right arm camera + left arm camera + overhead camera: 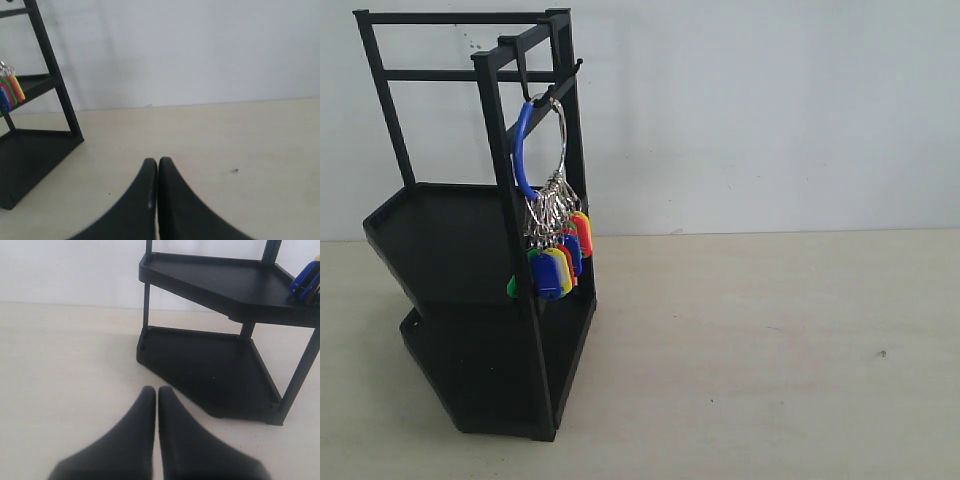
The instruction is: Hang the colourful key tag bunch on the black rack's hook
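You have one bunch point(556, 250). It hangs by its blue loop point(520, 145) from the one hook point(522, 72) on the rack point(490, 380), at ten o'clock in the exterior view. Its weight seats it there, with the tags point(552, 275) dangling beside the upper of two shelves point(430, 225). Your left tool point(156, 390) and right tool point(157, 161) are closed and empty over the table point(770, 350), clear of the rack. The task looks done.

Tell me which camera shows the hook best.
The exterior view: the hook hangs from the black rack top bar, holding the key tag bunch by its blue loop. Both wrist views miss it, showing only lower rack and some tags.
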`<state>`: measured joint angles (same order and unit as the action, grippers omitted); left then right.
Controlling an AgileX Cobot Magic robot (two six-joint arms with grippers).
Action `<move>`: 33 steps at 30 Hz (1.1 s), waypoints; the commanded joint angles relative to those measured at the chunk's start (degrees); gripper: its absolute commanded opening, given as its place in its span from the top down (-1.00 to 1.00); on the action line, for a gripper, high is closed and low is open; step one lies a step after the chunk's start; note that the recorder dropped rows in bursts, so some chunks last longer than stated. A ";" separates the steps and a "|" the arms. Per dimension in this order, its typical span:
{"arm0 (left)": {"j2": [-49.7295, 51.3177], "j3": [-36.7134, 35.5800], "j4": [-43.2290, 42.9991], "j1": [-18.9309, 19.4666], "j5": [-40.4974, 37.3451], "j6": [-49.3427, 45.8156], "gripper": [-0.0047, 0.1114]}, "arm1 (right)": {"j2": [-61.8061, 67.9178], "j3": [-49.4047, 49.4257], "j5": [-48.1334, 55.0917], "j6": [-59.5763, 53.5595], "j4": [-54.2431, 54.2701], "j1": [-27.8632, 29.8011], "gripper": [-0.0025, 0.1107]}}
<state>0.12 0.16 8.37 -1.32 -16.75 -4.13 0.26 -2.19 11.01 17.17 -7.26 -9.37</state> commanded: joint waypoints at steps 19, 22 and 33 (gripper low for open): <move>-0.12 -0.16 -0.28 0.10 0.19 -0.20 0.84 | -0.26 2.19 5.78 -2.98 -2.64 0.21 0.96; -0.12 -0.16 -0.28 0.10 0.19 -0.20 0.84 | -0.26 2.19 9.58 -2.98 -3.79 0.59 0.96; -0.12 -0.16 -0.28 0.10 0.19 -0.20 0.84 | -0.26 2.19 7.58 0.79 -2.54 6.91 0.96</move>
<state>0.12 0.16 8.37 -1.32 -16.75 -4.13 0.26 0.00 20.23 17.01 -10.24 -2.81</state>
